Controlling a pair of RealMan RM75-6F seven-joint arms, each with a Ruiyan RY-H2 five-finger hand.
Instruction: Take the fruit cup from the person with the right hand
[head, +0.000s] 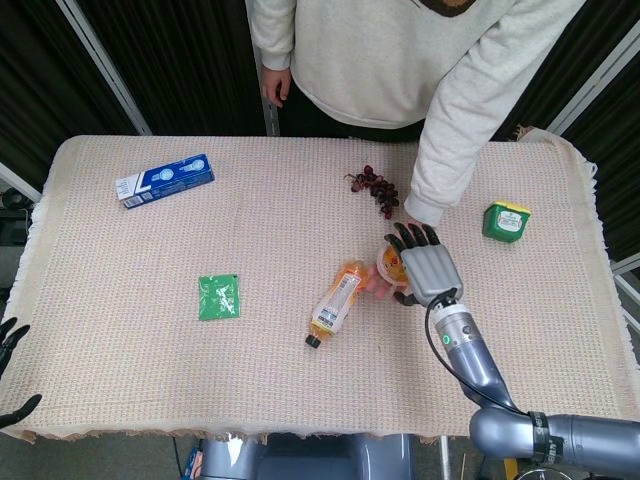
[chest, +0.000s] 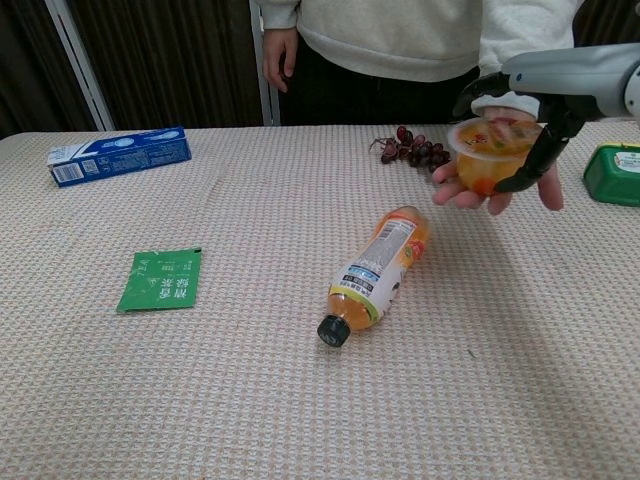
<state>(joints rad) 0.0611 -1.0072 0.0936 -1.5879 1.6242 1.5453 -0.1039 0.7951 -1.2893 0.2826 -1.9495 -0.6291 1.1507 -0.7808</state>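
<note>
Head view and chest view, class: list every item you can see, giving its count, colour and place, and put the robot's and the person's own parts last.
table cloth: one, beige woven, covering the table.
box: one, blue and white, far left, lying flat.
sachet: one, green, left of centre.
bottle: one, orange drink, black cap, lying on its side at centre.
grapes: one bunch, dark red, far centre.
tub: one, green, far right.
fruit cup: one, clear with orange fruit, on the person's palm.
person's hand: one under the cup, another at the far edge.
right hand: one, grey and black, fingers around the fruit cup.
left hand: dark fingertips only, at the near left edge.
</note>
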